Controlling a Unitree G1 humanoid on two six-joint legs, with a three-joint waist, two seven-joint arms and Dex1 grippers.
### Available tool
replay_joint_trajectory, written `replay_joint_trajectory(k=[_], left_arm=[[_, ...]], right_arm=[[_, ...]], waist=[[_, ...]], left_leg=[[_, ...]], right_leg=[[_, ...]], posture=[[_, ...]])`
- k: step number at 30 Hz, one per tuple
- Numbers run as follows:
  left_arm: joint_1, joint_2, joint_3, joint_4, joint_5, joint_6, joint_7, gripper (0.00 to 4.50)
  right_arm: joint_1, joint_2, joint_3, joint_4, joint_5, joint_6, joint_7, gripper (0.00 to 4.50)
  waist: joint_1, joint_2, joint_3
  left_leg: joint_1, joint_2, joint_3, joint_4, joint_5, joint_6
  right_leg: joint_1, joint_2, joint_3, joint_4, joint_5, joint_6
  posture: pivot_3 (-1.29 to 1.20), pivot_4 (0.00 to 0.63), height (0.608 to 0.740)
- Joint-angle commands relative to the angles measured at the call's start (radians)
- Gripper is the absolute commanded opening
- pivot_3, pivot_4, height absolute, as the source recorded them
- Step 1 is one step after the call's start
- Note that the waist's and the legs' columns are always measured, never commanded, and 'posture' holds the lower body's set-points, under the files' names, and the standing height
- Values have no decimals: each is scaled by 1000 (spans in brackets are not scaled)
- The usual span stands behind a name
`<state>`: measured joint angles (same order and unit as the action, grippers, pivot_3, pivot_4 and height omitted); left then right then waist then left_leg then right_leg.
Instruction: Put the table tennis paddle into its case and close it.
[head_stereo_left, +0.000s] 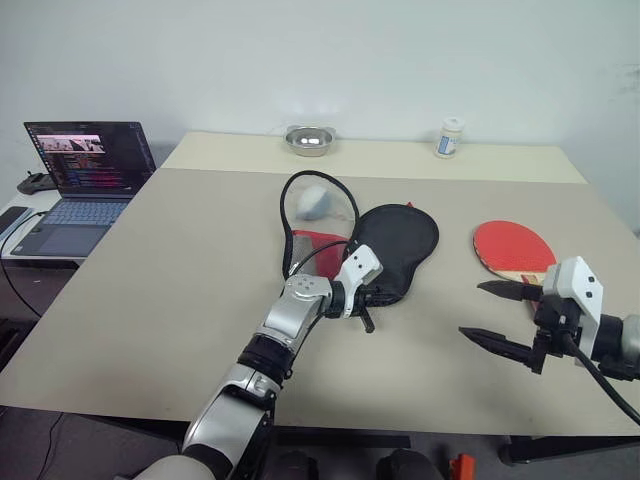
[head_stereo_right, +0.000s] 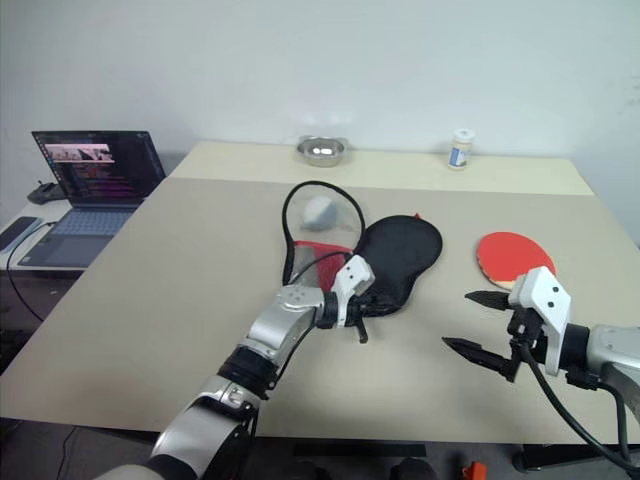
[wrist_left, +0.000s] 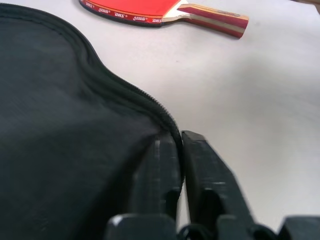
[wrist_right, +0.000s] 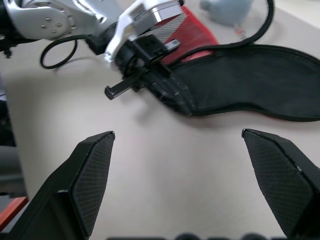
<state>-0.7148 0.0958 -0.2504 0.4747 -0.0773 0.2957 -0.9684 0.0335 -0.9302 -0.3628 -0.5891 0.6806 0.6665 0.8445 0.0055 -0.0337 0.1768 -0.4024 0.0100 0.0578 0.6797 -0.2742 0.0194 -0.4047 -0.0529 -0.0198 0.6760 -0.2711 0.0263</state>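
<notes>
Fabric is slipping risk: I am pinching the case (head_stereo_left: 395, 245) rim with my left tool (wrist_left: 181, 150); right tool (head_stereo_left: 505, 315) hanging wide open, empty, beside the paddle (head_stereo_left: 513, 247).

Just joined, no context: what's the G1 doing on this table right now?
The left gripper is pinching the zippered rim of the case, which lies unzipped on the table with its flap raised. The paddle lies loose, to the right of the case. The right gripper hovers open near the paddle's handle, holding nothing.
</notes>
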Motion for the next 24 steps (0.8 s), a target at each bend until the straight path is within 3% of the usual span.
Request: replay_joint_trajectory(k=[1,5,11,18,24], left_arm=[[9,32,-4,-99,-13,-17,-19,1834],[42,141,10,-137,-5,-59,-60,3250],[71,264,90,-202,-86,-113,-131,3250],[61,343,217,-258,-209,-59,-142,3250],[121,429,177,-314,-221,-34,-233,3250]], right_arm=[[-51,16,-14,4,15,35,-65,4500],[-105,6,81,15,-97,72,-174,4500],[-183,77,174,44,-92,141,-231,4500],[-342,284,321,183,-148,228,-366,4500],[-491,456,341,406,-196,301,-485,4500]], waist=[[-1,0,0],[-9,1,0],[-6,0,0],[-8,0,0],[-9,0,0]], left_leg=[[0,0,0,0,0,0],[1,1,0,-1,0,0],[1,1,0,0,1,-1],[1,1,0,0,1,-1],[1,1,1,-1,1,-1]], right_leg=[[0,0,0,0,0,0],[0,0,1,1,0,0],[0,0,1,2,0,-1],[0,-1,1,2,0,-1],[-1,-1,1,2,0,-2]], posture=[[0,150,740],[0,150,740],[0,150,740],[0,150,740],[0,150,740]])
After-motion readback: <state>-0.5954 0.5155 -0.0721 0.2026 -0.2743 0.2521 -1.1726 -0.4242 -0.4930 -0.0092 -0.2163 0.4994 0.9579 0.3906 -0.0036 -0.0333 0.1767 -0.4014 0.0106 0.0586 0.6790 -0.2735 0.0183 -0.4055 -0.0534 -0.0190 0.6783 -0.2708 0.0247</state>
